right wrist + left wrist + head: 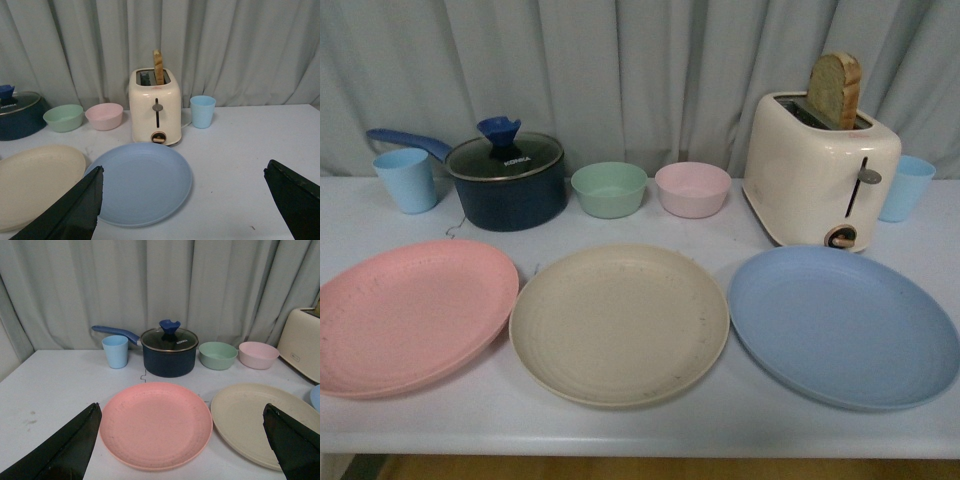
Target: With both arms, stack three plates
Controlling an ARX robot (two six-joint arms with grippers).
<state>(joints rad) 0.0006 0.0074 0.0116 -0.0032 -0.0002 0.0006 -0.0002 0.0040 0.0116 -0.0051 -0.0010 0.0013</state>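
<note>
Pink plate (412,315), cream plate (618,322) and blue plate (842,325) lie flat in a row on the table (640,430), unstacked (pink and cream rims just beside each other). Left gripper (181,410) spread wide, empty, facing the pink plate. Right gripper (184,169) spread wide, empty, facing the blue plate. Pot (510,180) and toaster (820,170) stand behind.

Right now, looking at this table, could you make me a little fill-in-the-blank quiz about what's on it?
1. The beige plate lies between the pink plate and the ____ one.
2. A slice of ____ stands in the toaster.
3. The green bowl sits between the pot and the ____ bowl.
Missing words: blue, bread, pink.
</note>
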